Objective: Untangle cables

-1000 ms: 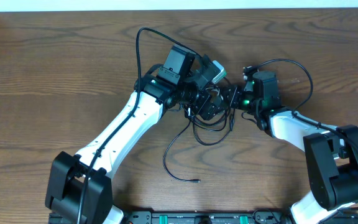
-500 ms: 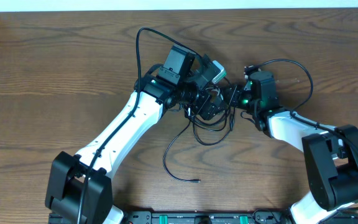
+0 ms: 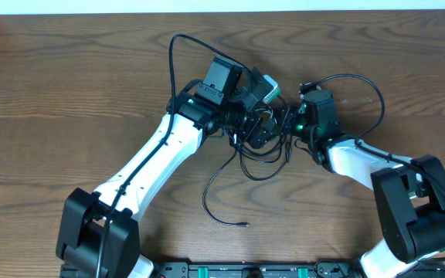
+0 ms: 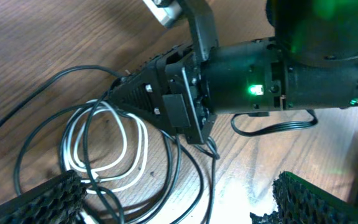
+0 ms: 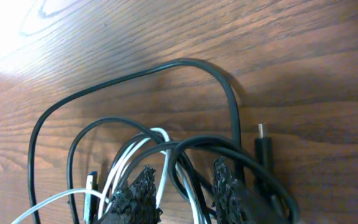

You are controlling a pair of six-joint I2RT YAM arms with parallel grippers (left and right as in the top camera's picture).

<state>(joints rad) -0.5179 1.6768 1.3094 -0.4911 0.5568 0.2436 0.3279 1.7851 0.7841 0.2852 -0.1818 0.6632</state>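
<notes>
- Tangle of cables [image 3: 263,154] lies directly under both claws, which meet nose to nose over the wooden table [image 3: 68,77].
- The left claw [image 4: 176,200] is spread wide and released, gripping nothing. The white cable [image 4: 126,134] loops just ahead of it, between its fingers and the right claw's tip.
- The right claw [image 5: 182,190] straddles white and black strands that run up between its fingers. Whether they are pinched or merely lie in the gap, I cannot tell.
- Beyond its tips a black cable loop [image 5: 229,87] arches away, crossing in front of the claw. A small plug [image 5: 263,146] stands just outside one finger.
- The right claw looks nearer the knot, so the left would need a strand ahead of it to pull against.
- From overhead the wrists hide the crossings. A loose black tail [image 3: 222,208] trails away from both claws.
</notes>
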